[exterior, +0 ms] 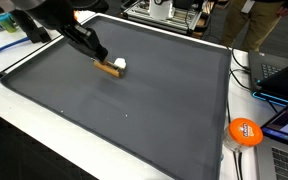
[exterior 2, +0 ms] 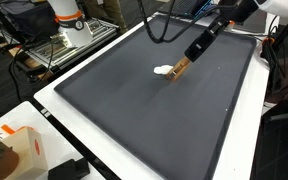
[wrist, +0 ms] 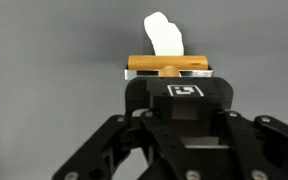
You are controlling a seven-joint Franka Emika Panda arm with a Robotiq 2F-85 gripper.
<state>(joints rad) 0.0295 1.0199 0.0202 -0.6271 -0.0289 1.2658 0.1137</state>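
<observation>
Stretching across the white counter (exterior: pixel 29 135) is a big dark grey mat (exterior: pixel 154 110), and over its far half the black arm (exterior: pixel 69 30) reaches down at a slant. Its pincer (exterior: pixel 98 60) is clamped tight on a small wooden roller (exterior: pixel 109 68) low against the mat. A white lump (exterior: pixel 120 64) sits right against the roller, on the side away from the pincer.

Gripper (wrist: pixel 170 74): we see matte black, angular linked bars across the lower frame.
Marking: small white square logo (wrist: pixel 187 90), centre.
Mat (exterior 2: pixel 280 6): plain grey, upper right corner.
</observation>
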